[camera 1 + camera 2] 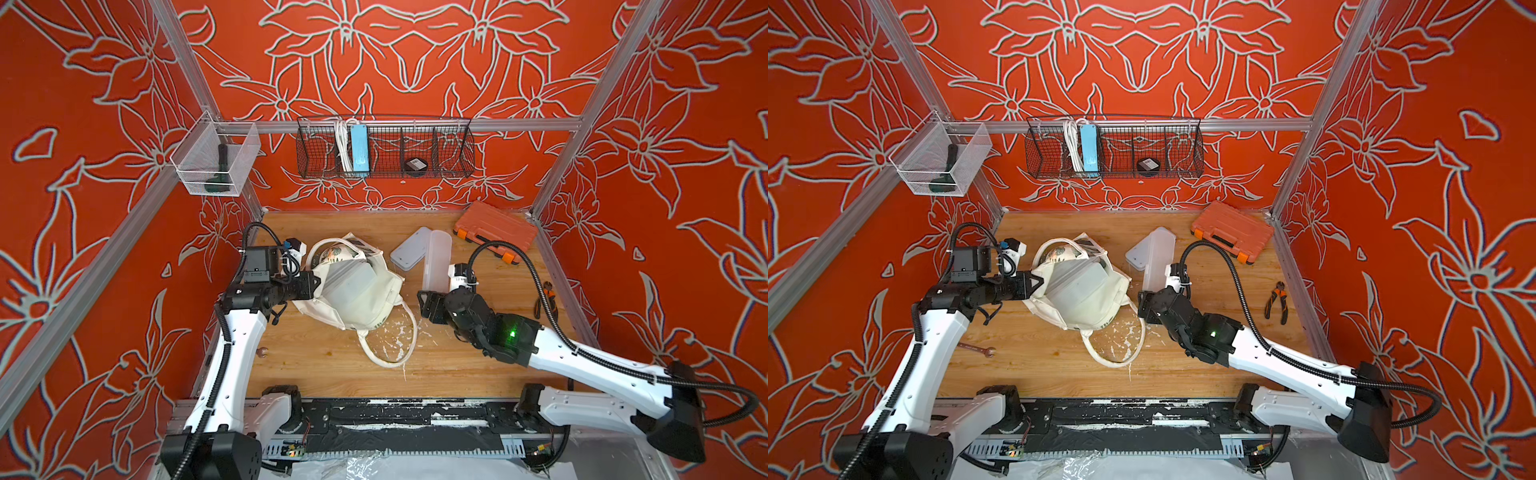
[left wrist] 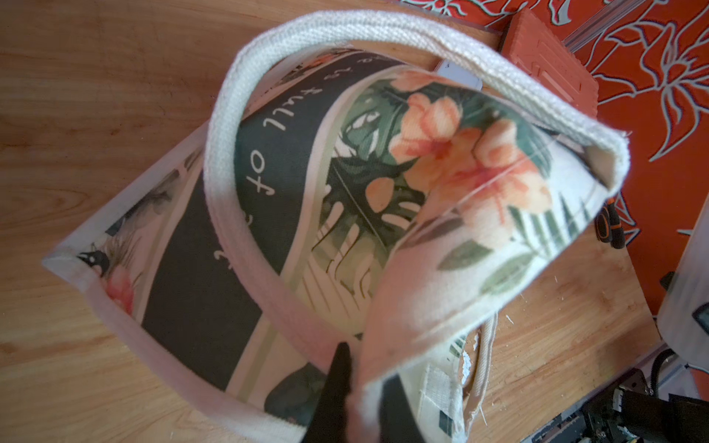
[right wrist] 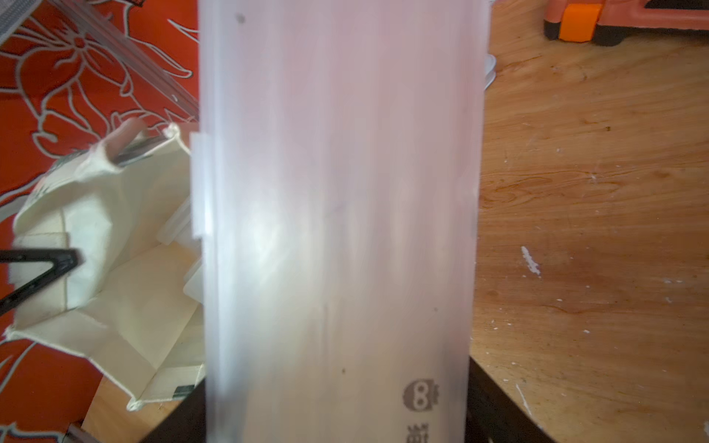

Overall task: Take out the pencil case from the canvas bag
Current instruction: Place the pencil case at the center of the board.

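The cream canvas bag [image 1: 365, 307] [image 1: 1092, 307] lies slumped on the wooden table, mouth facing up, with a frosted box showing inside. My left gripper [image 1: 312, 283] [image 1: 1034, 285] [image 2: 364, 383] is shut on the bag's rim; cloth sits pinched between its black fingers. The floral panel [image 2: 452, 161] and a thick white handle [image 2: 245, 115] fill the left wrist view. My right gripper [image 1: 434, 291] [image 1: 1156, 291] [image 3: 333, 416] is shut on the frosted translucent pencil case [image 1: 437, 257] [image 1: 1159, 255] [image 3: 337, 211], held outside the bag, to its right, above the table.
A second flat pale grey case [image 1: 407, 249] [image 1: 1137, 254] lies behind the held one. An orange toolbox [image 1: 494, 230] [image 1: 1233, 237] sits at the back right corner. Pliers [image 1: 1277, 301] lie by the right wall, a wrench [image 1: 976, 350] near the left arm. The bag's other handle [image 1: 390, 353] loops forward.
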